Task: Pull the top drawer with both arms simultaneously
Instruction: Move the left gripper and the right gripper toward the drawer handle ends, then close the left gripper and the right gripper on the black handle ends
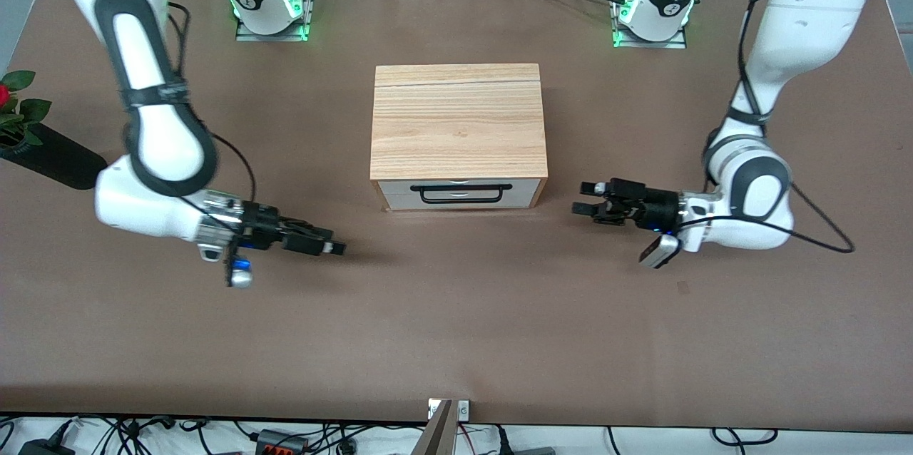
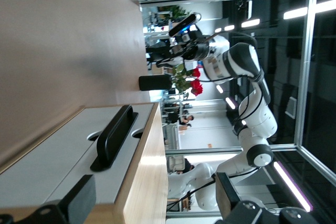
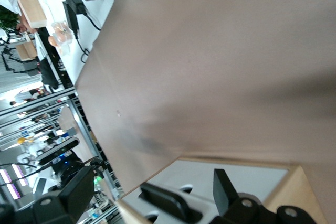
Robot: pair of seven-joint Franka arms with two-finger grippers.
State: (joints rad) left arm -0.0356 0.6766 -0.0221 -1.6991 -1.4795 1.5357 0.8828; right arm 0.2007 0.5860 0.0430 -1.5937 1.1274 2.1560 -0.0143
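Glossy white arms (image 1: 153, 113) with black joint bands, silver wrists, black cables.

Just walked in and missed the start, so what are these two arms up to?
They are set to pull the top drawer of the cabinet, which is shut. The left gripper and right gripper are both open, level with the cabinet's front, one toward each end of the table. Neither touches the black handle yet.

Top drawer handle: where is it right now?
In the front view the black handle sits centred on the closed top drawer, facing the camera, between the left gripper and right gripper.
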